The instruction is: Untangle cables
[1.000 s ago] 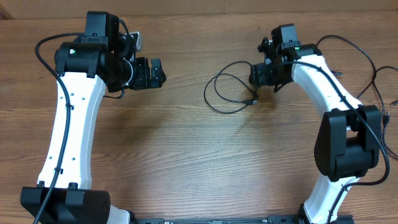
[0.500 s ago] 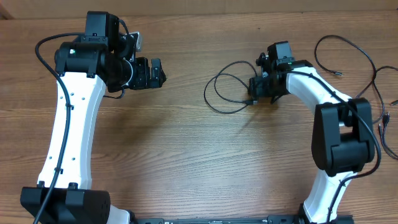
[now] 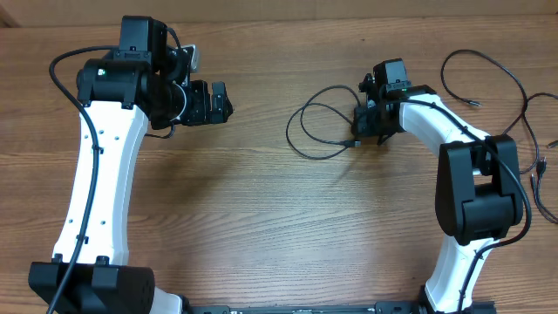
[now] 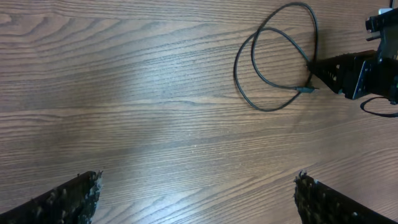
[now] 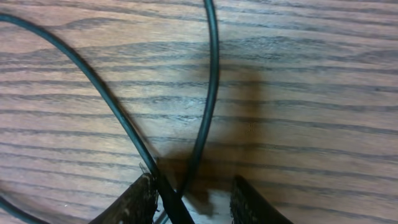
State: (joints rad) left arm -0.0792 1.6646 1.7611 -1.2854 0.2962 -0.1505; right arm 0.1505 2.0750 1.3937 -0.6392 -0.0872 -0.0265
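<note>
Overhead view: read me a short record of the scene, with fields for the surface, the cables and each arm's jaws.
surface: wooden table
main cable: looped cable lying right of centre, its strands crossing
other cables: thin cords at the far right edge, partly hidden by the right arm
left arm: left arm well clear of the cables, jaws wide open, empty
right arm: right arm down at the loop's right end, jaws partly apart with the crossing strands between them, not visibly clamped
</note>
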